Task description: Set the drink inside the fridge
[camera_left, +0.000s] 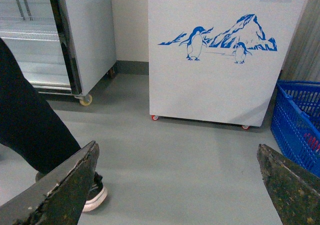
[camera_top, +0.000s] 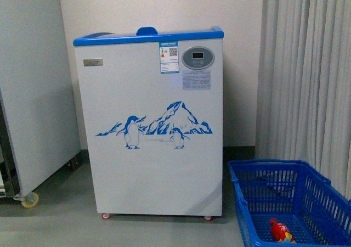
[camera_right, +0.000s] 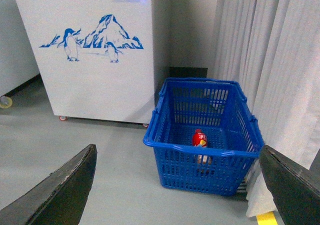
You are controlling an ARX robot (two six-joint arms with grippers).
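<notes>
Both grippers hang empty, jaws spread wide. My right gripper (camera_right: 177, 152) is the one aimed at the work. The drink (camera_right: 200, 139) sits ahead of it and lower down, on the floor of the blue basket (camera_right: 185, 172), close to the wall nearest me. I cannot tell whether the bottle lies flat or leans. I judge the wide opening suits a reach down over the rim, since the bottle is small and sits deep between tall mesh walls.

My left gripper (camera_left: 176, 152) faces the fridge (camera_left: 215, 85), which stands ahead of it on its casters. The basket sits just past the fridge's corner, on my right arm's side. I take it this arm is placed to handle the lid, but only the blue top rim shows in the front view, so I cannot tell whether the lid is open. A person's dark leg (camera_left: 25, 120) stands close on this gripper's outer side, so I should keep clear of it.
</notes>
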